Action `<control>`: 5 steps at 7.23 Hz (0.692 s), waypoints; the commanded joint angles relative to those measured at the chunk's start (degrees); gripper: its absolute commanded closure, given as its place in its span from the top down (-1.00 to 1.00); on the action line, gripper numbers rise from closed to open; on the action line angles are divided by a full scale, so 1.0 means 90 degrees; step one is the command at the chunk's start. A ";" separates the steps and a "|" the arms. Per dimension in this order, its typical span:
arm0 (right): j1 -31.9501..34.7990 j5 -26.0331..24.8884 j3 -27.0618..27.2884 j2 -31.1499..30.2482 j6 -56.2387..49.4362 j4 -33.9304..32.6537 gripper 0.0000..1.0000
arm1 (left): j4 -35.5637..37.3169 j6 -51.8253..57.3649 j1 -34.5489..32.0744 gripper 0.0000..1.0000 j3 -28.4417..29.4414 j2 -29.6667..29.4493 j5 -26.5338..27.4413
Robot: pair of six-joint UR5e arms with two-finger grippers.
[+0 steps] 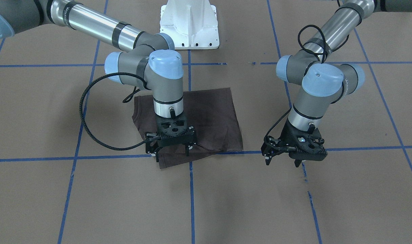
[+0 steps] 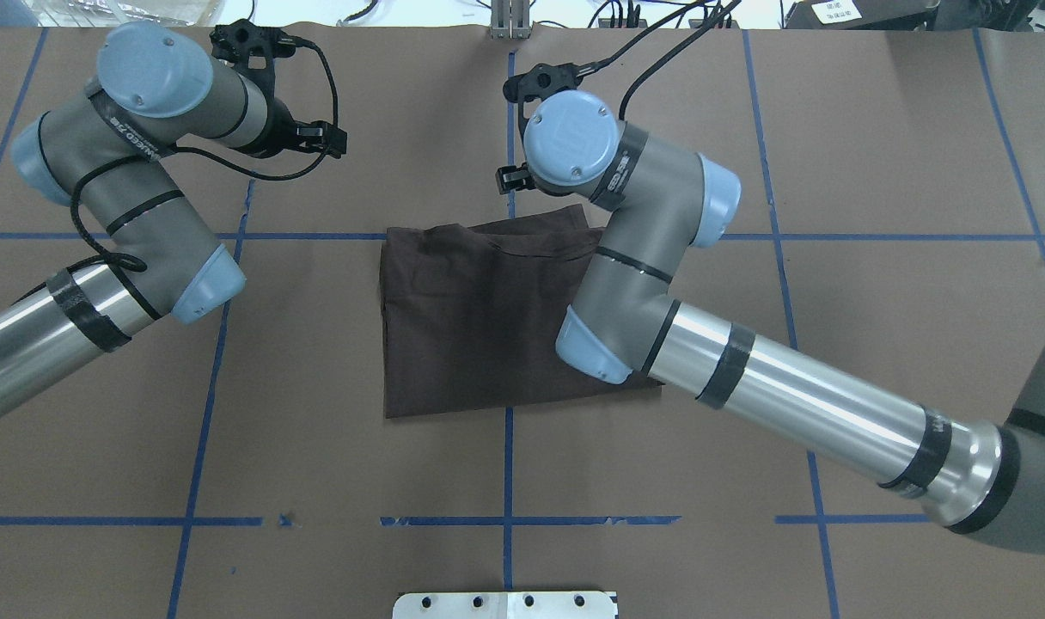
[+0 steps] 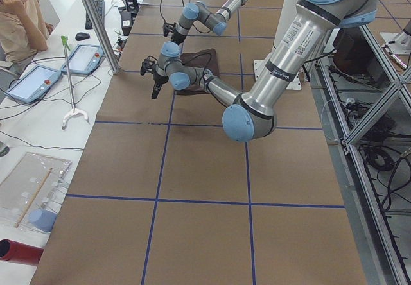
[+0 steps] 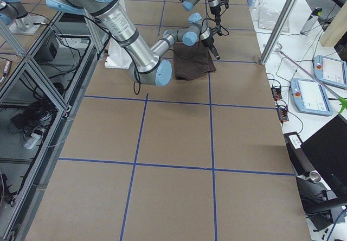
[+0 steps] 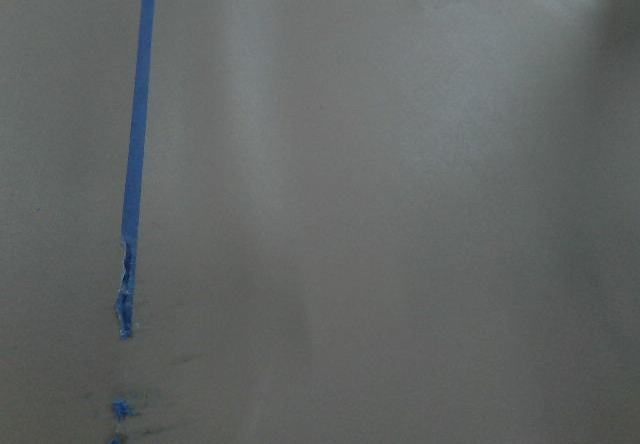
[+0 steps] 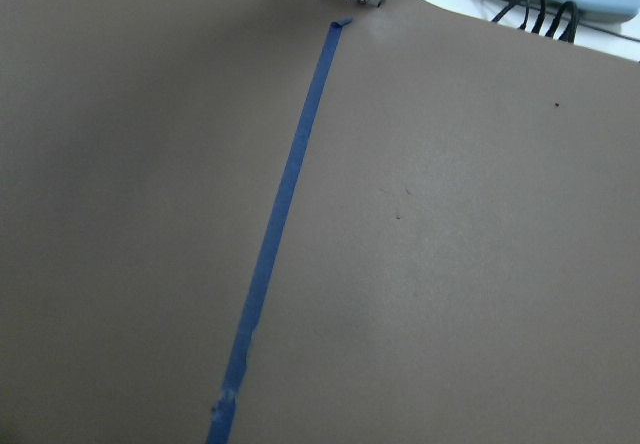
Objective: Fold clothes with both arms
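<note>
You have the shirt (image 1: pixel 212 112) folded into a soft, dark brown, roughly rectangular pad, lying flat mid-surface (image 1: pixel 40 108) on matte brown paper gridded with blue tape (image 1: pixel 191 189). The front-facing view gives you what the overhead mostly hides: the right gripper (image 1: pixel 171 151) hangs over the shirt's edge farthest from the base, black fingers spread and empty. The left gripper (image 1: pixel 282 161) is likewise spread over bare paper beside the shirt, and both wrist views show you mostly paper and tape.

Bare brown-paper tabletop (image 2: pixel 875 129) surrounds the folded dark brown T-shirt (image 2: pixel 462 327). The silver-grey tubular right arm (image 2: pixel 634 258) overhangs its right half, and the left arm (image 2: pixel 144 215) stands well apart on the left.
</note>
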 commanded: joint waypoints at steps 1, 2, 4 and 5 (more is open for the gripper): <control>0.1056 0.1811 0.0626 -0.0678 -0.0151 -0.0564 1.00 | 0.0263 0.0270 -0.0002 1.00 -0.1131 0.0776 -0.0414; 0.1544 0.2301 0.1366 -0.1291 -0.0956 -0.1043 1.00 | 0.1038 0.1055 -0.0080 1.00 -0.1815 0.0975 -0.0473; 0.2589 0.2909 0.2657 -0.2571 -0.2801 -0.2049 1.00 | 0.2079 0.2716 -0.0770 1.00 -0.2844 0.1685 -0.0560; 0.3068 0.3153 0.3117 -0.3302 -0.3573 -0.2160 1.00 | 0.2072 0.3613 -0.1354 1.00 -0.2993 0.2173 -0.1015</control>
